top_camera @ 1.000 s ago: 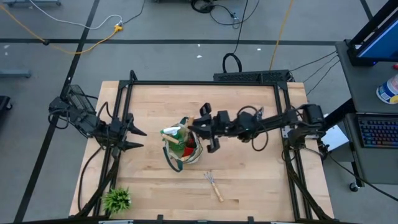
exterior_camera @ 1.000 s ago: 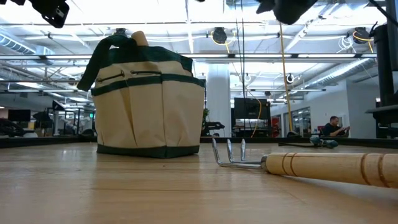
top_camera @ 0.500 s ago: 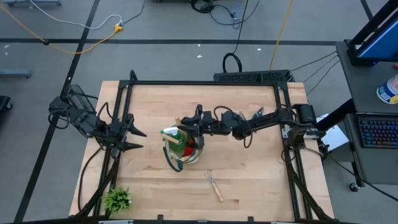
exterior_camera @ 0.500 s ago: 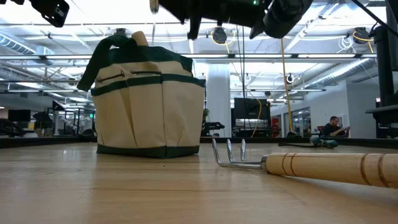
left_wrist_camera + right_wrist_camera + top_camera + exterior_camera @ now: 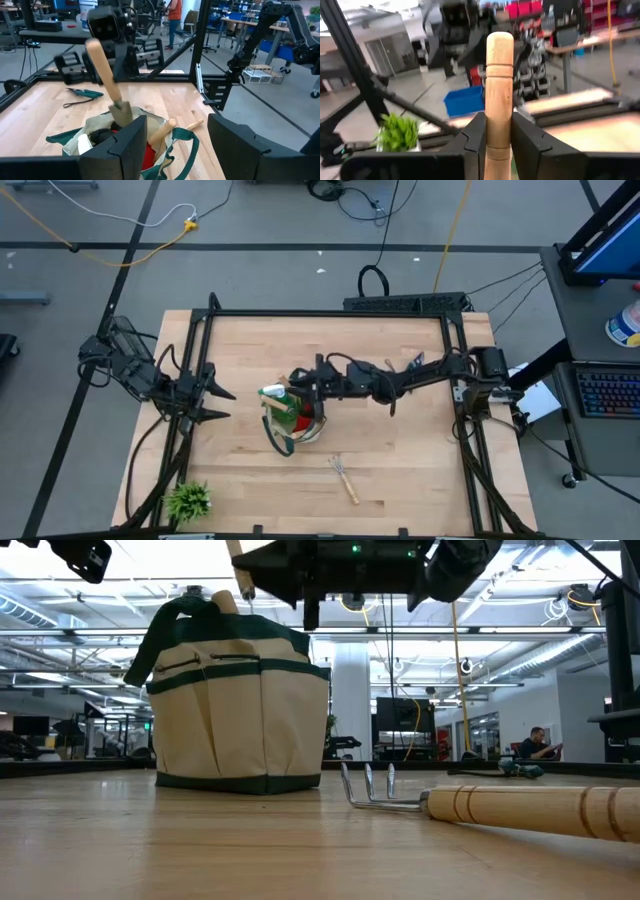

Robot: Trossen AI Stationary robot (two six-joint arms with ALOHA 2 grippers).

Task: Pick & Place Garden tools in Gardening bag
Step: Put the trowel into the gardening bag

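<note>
Right hand (image 5: pixel 303 387), centre of the high view, clamps a wooden-handled tool (image 5: pixel 107 80) above the gardening bag (image 5: pixel 291 420) at table (image 5: pixel 400 450) centre. Left hand (image 5: pixel 222 402) waits at left, fingers parted, empty. A rake (image 5: pixel 344 477) lies lower centre.

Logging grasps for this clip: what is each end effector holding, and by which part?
The right end effector grips a wooden-handled tool by its handle, above the gardening bag. The left end effector holds nothing.
</note>
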